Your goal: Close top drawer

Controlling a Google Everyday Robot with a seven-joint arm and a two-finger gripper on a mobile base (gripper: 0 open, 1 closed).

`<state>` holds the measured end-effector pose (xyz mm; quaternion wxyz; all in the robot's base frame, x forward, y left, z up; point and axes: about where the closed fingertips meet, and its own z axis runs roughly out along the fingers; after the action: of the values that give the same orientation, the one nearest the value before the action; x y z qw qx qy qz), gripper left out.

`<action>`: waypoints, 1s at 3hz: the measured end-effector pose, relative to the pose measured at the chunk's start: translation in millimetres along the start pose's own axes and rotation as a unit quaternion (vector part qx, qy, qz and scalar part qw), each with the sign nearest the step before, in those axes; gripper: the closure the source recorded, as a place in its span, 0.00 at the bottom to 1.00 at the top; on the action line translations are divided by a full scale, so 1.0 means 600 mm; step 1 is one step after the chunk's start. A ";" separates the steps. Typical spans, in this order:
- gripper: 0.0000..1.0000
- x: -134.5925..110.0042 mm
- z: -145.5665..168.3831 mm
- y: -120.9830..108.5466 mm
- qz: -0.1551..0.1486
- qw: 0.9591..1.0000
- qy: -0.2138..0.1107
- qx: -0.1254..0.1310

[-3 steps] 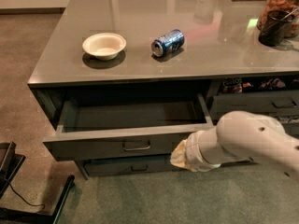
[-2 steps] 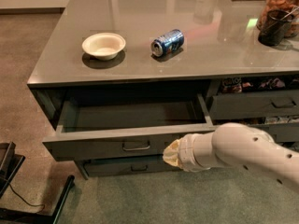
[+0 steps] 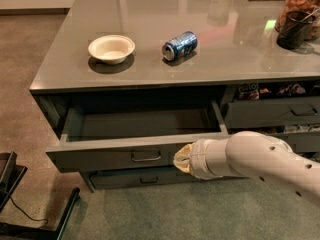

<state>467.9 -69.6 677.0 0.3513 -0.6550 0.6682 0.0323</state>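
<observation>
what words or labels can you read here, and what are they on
Nothing is readable.
Blue can: print too blurred.
Snack packets: print too small.
Top drawer, with the gripper at its front: no markings.

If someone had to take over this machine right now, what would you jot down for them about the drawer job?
The pincer is low at the front of the top drawer, just right of its handle; whether it touches the front is hard to tell.
The top drawer is pulled far out.
Done: the pincer is in place at the drawer front.
Left: push the front in until it sits flush under the countertop.
The bowl and soda can sit on the countertop, out of the way.
</observation>
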 end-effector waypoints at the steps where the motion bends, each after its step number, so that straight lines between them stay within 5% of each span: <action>1: 1.00 0.004 0.014 -0.008 -0.010 1.000 0.001 0.016; 3: 1.00 0.028 0.056 -0.058 -0.035 0.998 -0.004 0.051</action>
<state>515.3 -71.9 658.1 0.3880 -0.6589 0.6443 -0.0118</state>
